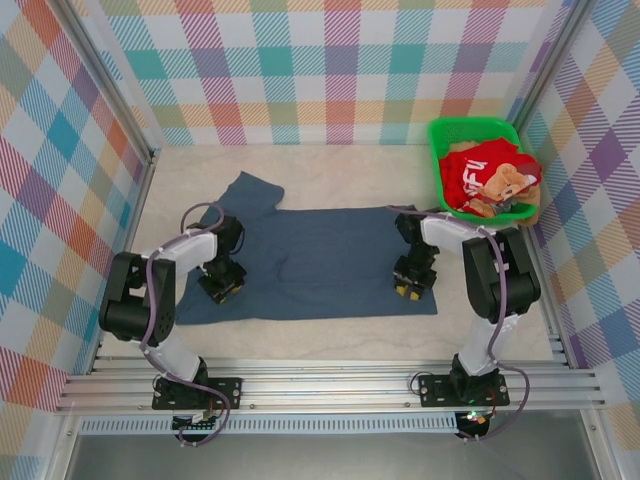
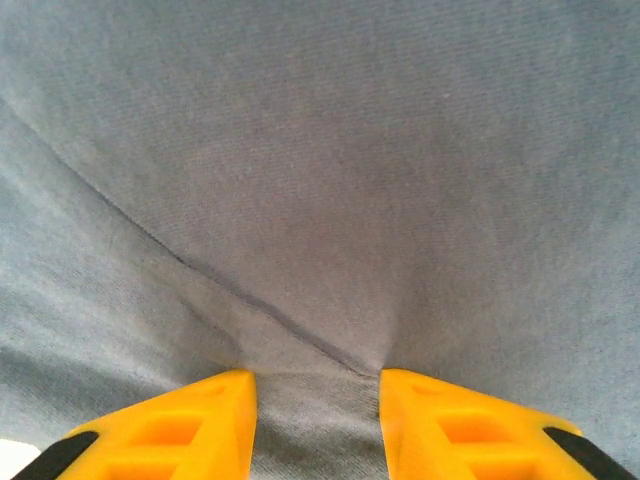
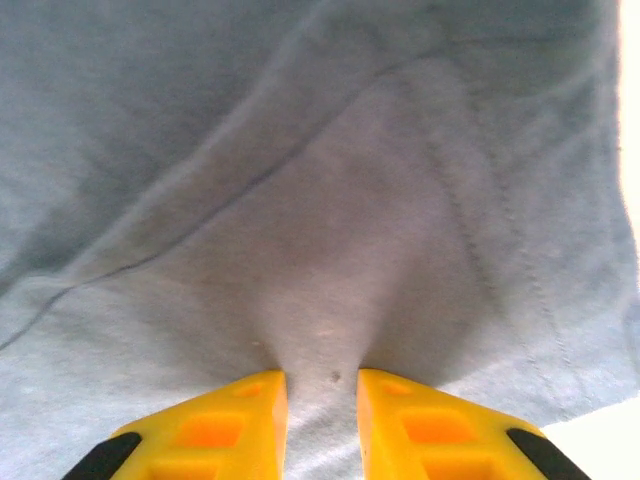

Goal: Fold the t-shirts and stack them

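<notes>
A plain dark slate-blue t-shirt (image 1: 320,265) lies spread flat across the middle of the table, one sleeve pointing to the far left. My left gripper (image 1: 222,287) presses down on its left part. In the left wrist view the yellow fingers (image 2: 318,380) stand apart on the blue cloth (image 2: 330,200), and creases run out from the tips. My right gripper (image 1: 411,288) bears down near the shirt's right edge, where its fingers (image 3: 322,378) stand part open on the cloth (image 3: 300,180). A red t-shirt with white lettering (image 1: 478,170) lies crumpled in the basket beside a piece with orange-tan print (image 1: 512,184).
The green plastic basket (image 1: 470,124) stands at the far right corner, against the checkered wall. Bare table shows beyond the shirt's right hem (image 3: 600,440) and along the near edge (image 1: 320,340). Checkered walls close in the left, back and right sides.
</notes>
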